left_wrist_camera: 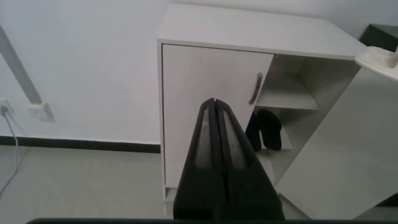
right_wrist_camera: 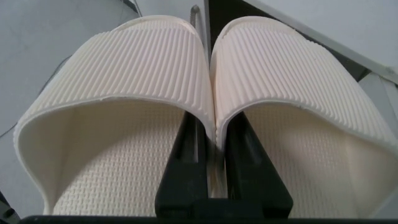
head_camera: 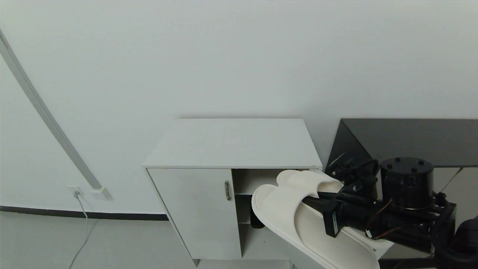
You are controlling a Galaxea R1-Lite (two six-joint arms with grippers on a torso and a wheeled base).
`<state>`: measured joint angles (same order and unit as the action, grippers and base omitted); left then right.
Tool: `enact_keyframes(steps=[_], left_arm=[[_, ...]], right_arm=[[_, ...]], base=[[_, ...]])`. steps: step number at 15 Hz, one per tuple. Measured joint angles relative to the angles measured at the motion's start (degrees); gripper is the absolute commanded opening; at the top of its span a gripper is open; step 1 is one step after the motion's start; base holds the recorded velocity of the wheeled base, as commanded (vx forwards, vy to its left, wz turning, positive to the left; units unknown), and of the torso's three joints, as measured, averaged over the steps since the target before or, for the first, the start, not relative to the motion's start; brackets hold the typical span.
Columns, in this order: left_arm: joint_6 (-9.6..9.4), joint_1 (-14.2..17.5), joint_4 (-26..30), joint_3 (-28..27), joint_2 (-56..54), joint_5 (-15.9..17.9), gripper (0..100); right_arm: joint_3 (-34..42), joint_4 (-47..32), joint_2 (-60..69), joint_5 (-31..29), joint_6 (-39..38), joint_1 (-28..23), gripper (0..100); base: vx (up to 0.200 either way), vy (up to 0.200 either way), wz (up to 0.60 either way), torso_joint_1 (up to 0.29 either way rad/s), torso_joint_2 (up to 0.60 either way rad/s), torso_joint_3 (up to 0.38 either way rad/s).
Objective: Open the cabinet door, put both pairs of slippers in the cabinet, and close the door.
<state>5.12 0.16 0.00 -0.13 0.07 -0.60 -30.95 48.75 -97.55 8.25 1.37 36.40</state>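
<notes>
The white cabinet (head_camera: 231, 144) stands against the wall, its left door (head_camera: 194, 213) closed and its right door (left_wrist_camera: 348, 149) swung open. A pair of black slippers (left_wrist_camera: 266, 129) lies flat in the open compartment, under the shelf. My right gripper (right_wrist_camera: 214, 143) is shut on a pair of white ribbed slippers (head_camera: 295, 209), pinching their inner sides together. It holds them just in front of the open right compartment, toes toward the cabinet. My left gripper (left_wrist_camera: 215, 109) is shut and holds nothing, some way back from the closed left door.
A dark-topped cupboard (head_camera: 410, 138) stands right of the cabinet. On the wall to the left are a socket with a hanging cable (head_camera: 76, 192) and a slanting grey cable duct (head_camera: 44, 112). Bare floor lies left of the cabinet.
</notes>
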Motion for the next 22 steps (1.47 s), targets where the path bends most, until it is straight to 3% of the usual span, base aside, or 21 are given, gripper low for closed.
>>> enact_keyframes(steps=[10, 22], left_arm=[[0.12, 0.0, 0.0, 0.0, 0.0, 0.0, 0], [0.13, 0.0, 0.0, 0.0, 0.0, 0.0, 0]], right_arm=[[1.2, 2.0, -0.3, 0.0, 0.0, 0.0, 0], [1.6, 2.0, -0.6, 0.0, 0.1, 0.2, 0]], base=[[0.000, 0.000, 0.00, -0.167, 0.38, 0.207], [0.000, 0.000, 0.00, -0.213, 0.54, 0.317]])
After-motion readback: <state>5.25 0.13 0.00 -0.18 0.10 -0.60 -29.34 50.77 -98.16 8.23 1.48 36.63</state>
